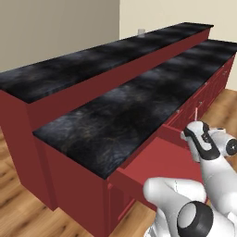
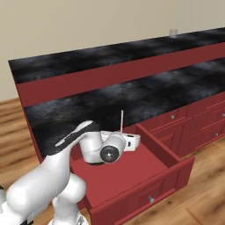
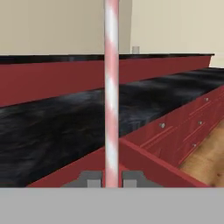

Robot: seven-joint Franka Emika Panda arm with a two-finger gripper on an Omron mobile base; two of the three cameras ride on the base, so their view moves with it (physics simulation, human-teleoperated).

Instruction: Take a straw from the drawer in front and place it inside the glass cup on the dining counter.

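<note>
Straw (image 3: 111,87) stands upright at frame centre, pinched by the gripper (image 3: 112,179) above the open drawer (image 2: 145,171). Glass cup (image 1: 141,32) sits at upper centre on the dining counter surface (image 1: 92,60). Carry it vertical; lift well clear first.

The dining bench (image 1: 106,51) had a glossy black marbled stone top. The drawer (image 2: 145,176) looked like smooth red painted wood with a small metal handle (image 2: 151,199). The floor (image 1: 18,213) was wood.
</note>
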